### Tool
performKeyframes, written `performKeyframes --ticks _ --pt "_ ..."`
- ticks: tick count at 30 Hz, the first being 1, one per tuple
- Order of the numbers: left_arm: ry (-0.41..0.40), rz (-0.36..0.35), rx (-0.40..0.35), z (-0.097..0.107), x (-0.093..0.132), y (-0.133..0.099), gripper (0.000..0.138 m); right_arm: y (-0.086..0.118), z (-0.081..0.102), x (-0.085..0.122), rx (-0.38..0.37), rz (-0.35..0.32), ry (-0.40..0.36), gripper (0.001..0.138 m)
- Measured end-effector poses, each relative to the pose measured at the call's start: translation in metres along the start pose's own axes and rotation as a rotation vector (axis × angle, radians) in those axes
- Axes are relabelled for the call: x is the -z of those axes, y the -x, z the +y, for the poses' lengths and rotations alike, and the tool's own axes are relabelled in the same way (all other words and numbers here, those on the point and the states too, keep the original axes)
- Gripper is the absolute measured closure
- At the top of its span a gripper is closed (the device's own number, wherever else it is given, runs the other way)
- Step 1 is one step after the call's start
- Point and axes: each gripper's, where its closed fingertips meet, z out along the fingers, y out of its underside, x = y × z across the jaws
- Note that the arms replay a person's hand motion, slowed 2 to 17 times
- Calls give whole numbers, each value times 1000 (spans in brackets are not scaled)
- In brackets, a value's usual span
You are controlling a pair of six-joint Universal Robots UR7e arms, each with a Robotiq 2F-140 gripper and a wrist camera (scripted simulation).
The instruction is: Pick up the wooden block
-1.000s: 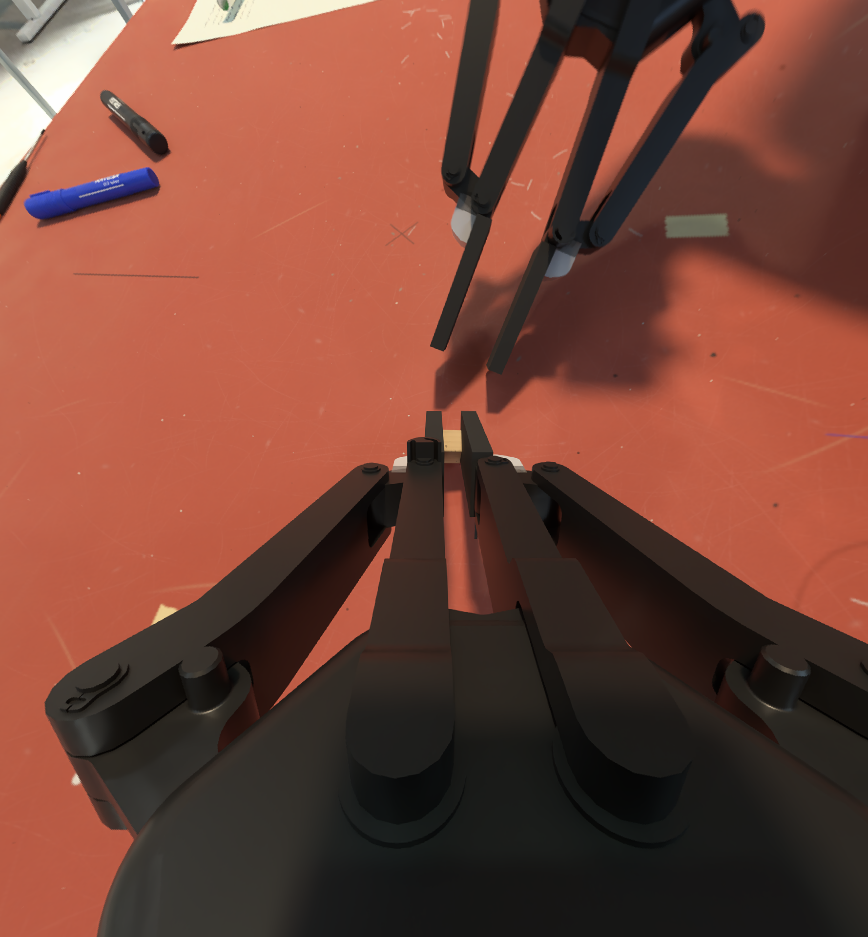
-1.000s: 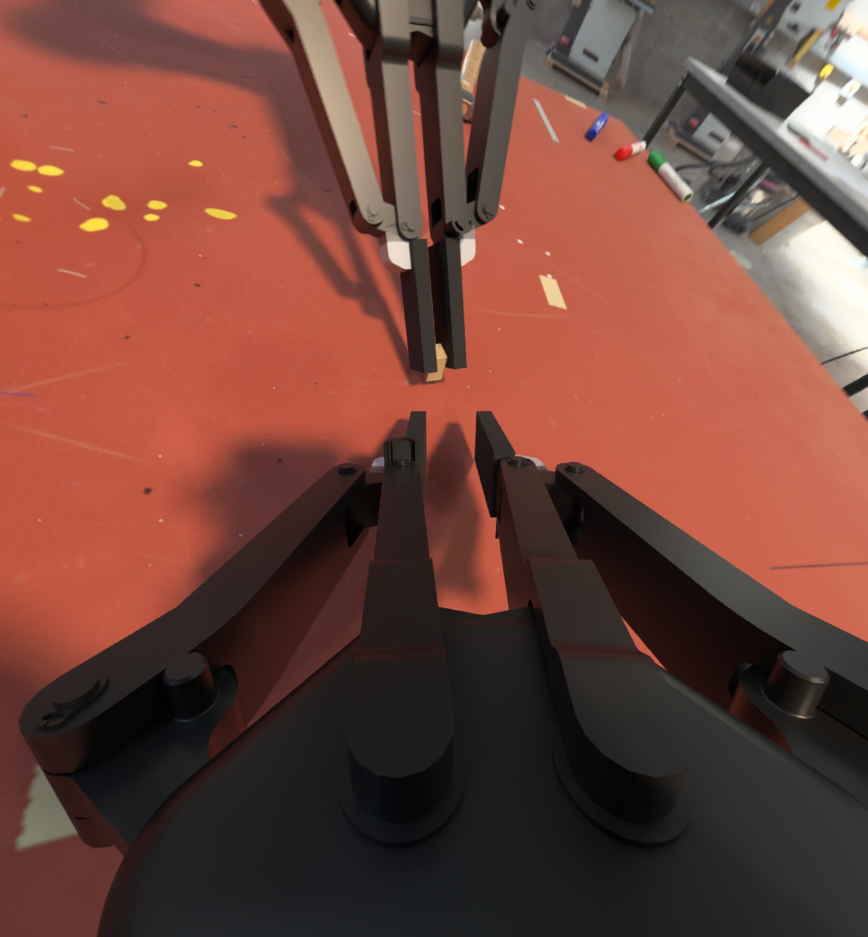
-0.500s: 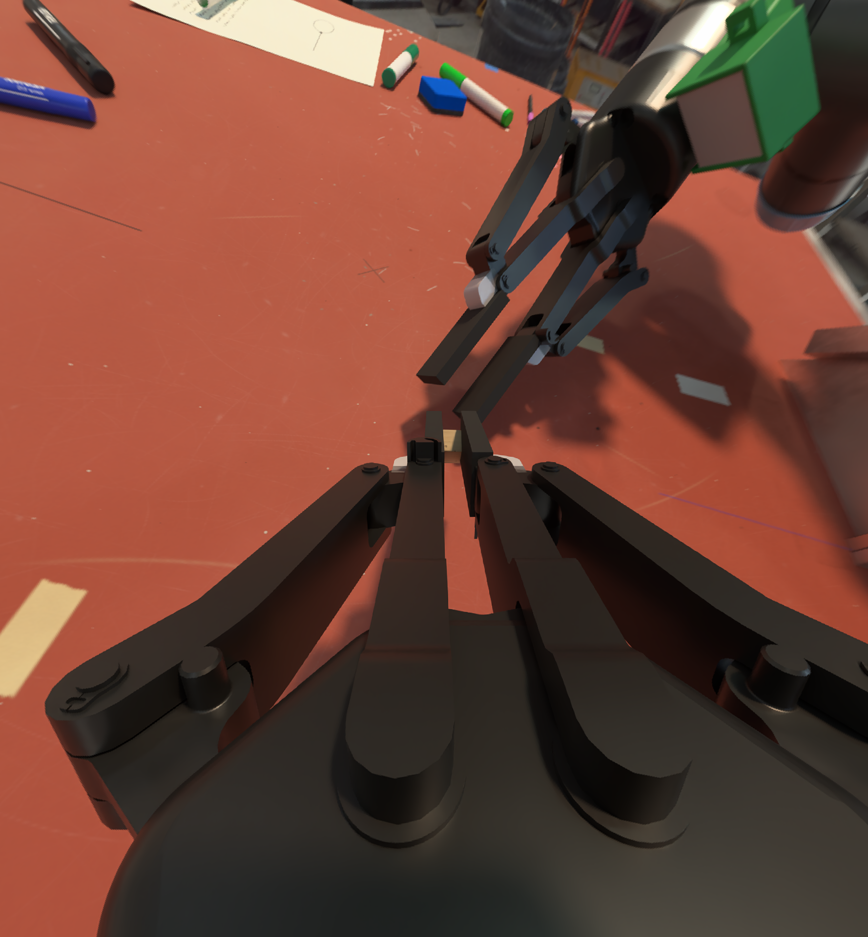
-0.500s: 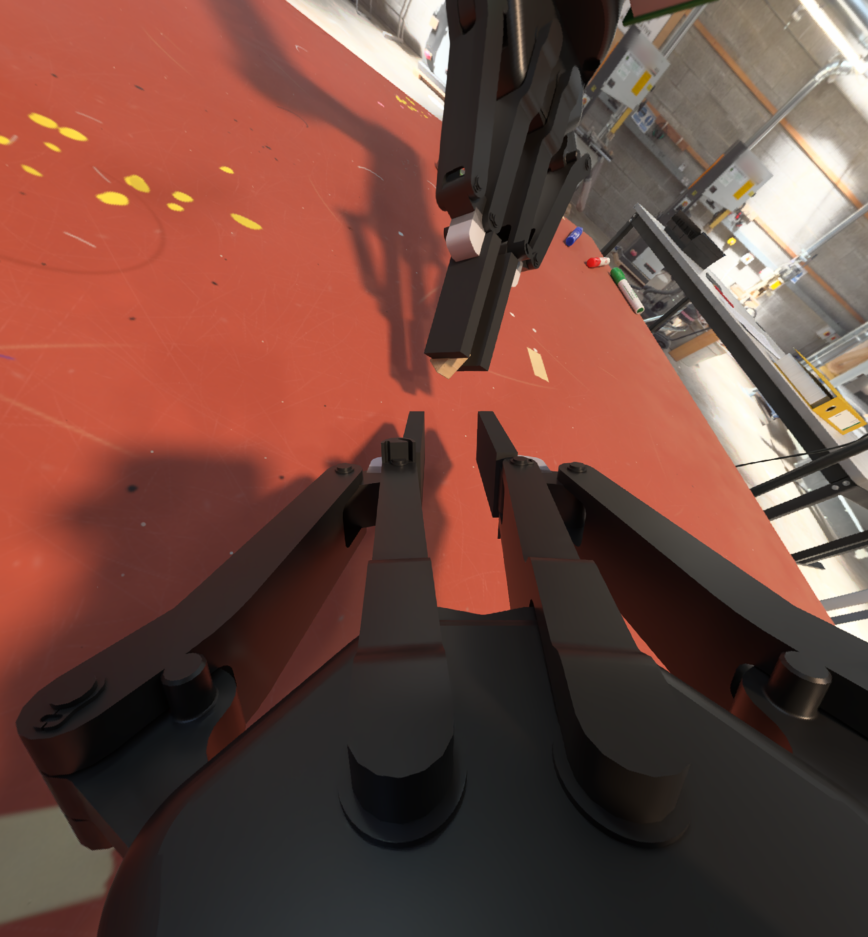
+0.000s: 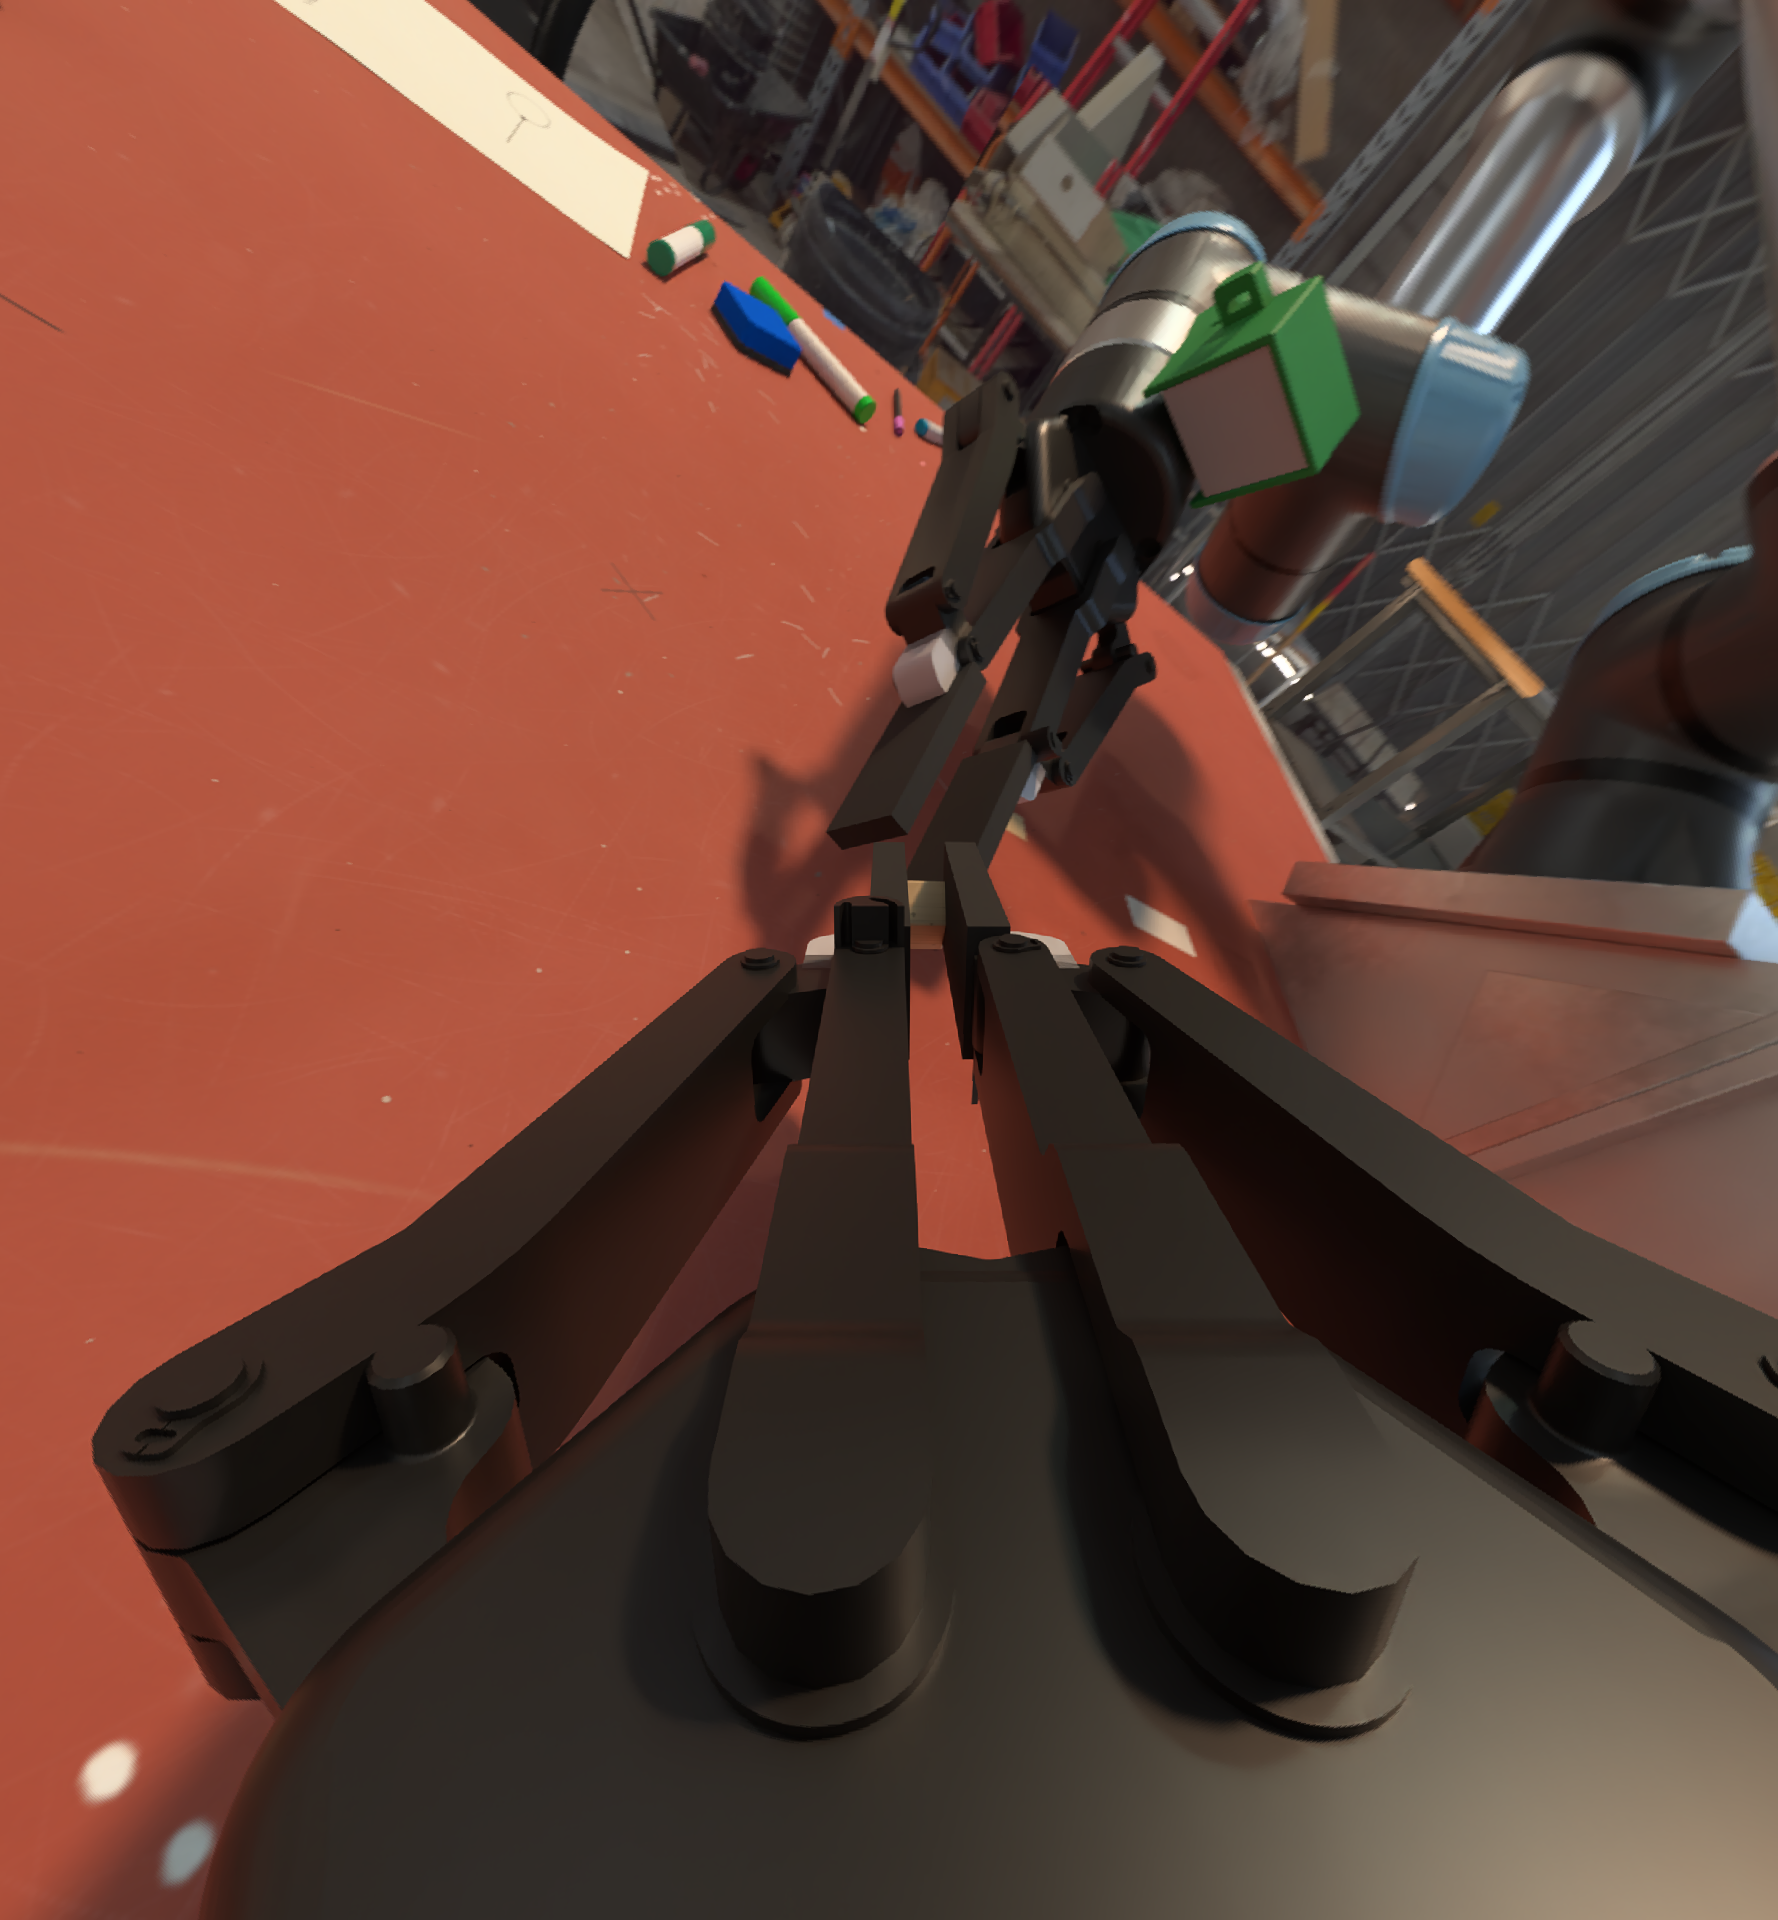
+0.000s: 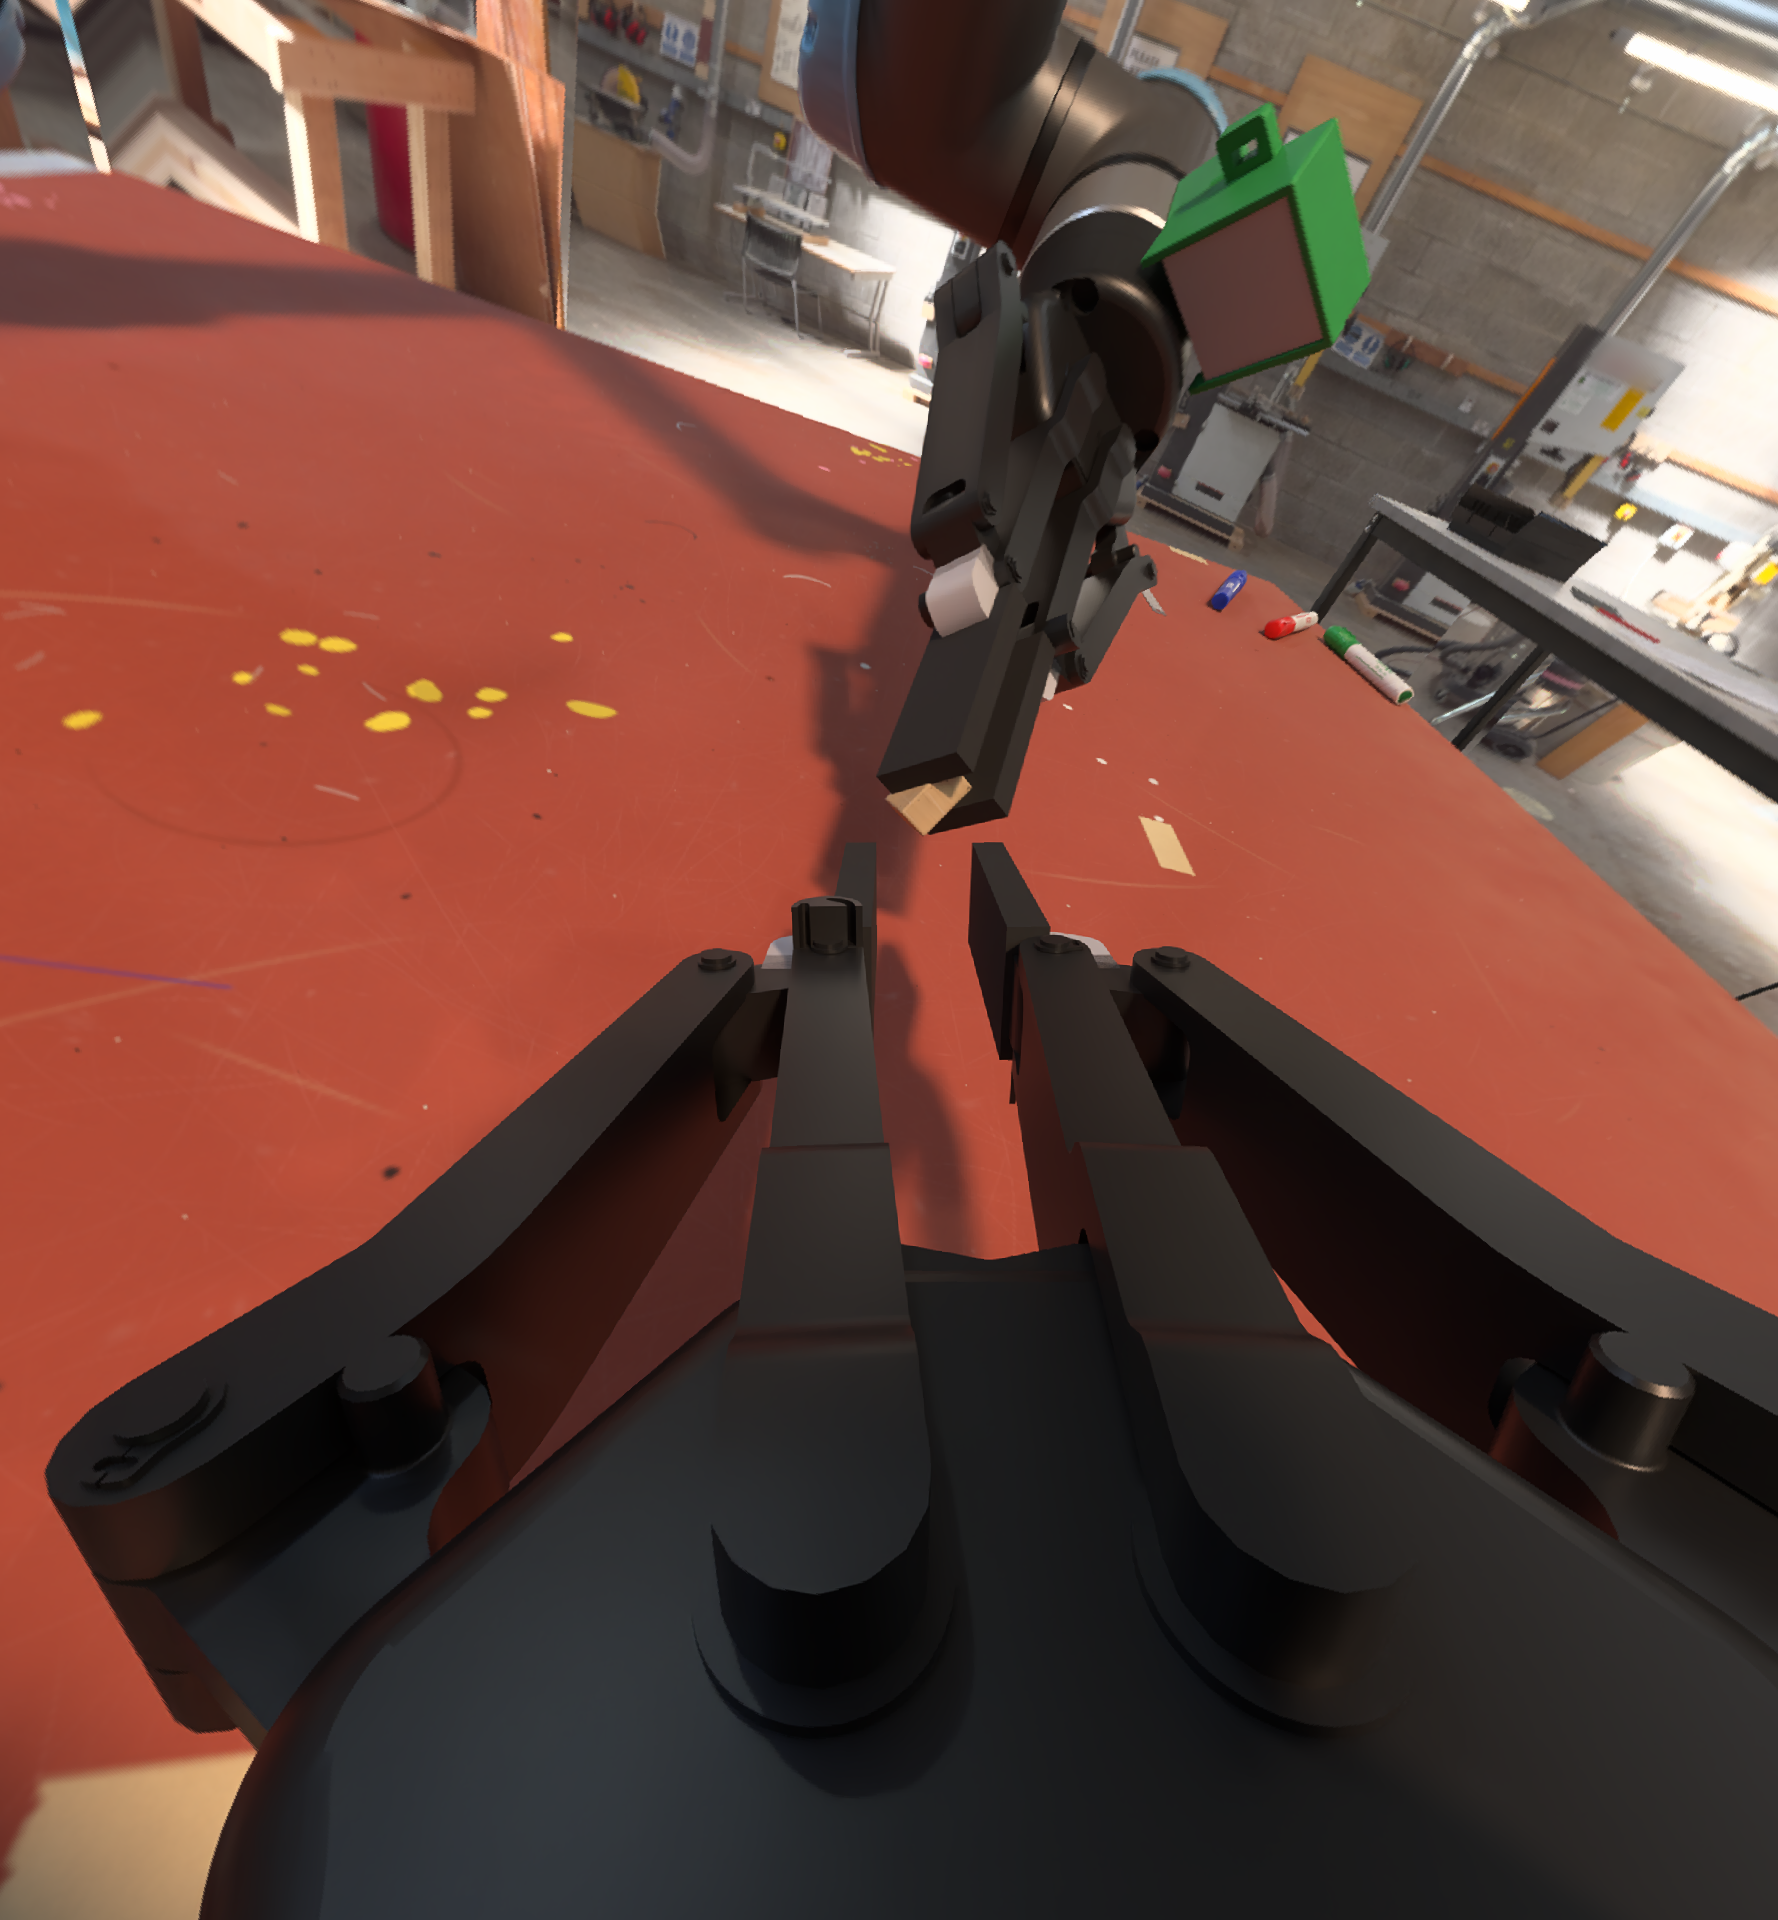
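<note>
A small light wooden block [image 5: 924, 902] is clamped between the fingertips of my left gripper [image 5: 926, 878], which is shut on it. In the right wrist view the left gripper [image 6: 942, 790] hangs tilted above the red table [image 6: 345, 935], and the block [image 6: 929, 802] sticks out at its tips, clear of the surface. My right gripper [image 6: 921, 883] is open by a narrow gap and empty, with its tips just below and in front of the block. In the left wrist view the right gripper [image 5: 911, 836] points toward the left fingertips from the far side.
A green-capped marker [image 5: 679, 249], a blue block [image 5: 755, 322], another marker [image 5: 823, 358] and a paper sheet [image 5: 490, 114] lie at the far table edge. Markers [image 6: 1368, 657] and a tape strip [image 6: 1165, 844] lie to the right. A metal arm base [image 5: 1539, 1039] stands at the right.
My left gripper has risen off the table with the block and tilted. Both wrist views have swung upward, so the workshop behind now shows. The right gripper stays slightly open.
</note>
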Motion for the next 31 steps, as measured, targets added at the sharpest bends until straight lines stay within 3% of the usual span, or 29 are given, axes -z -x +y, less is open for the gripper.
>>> performKeyframes --ticks 7,16,25,31 --pt "-35 92 56 -2 1 -8 128 0 -4 1 -122 -48 -22 115" --pt "-11 95 75 3 1 -8 128 5 -21 6 -177 -101 -128 118" --pt "-7 103 81 5 2 -11 128 5 -20 6 -175 -98 -123 135" --pt "-3 102 79 7 2 -11 128 4 -21 5 -129 -71 -126 137"
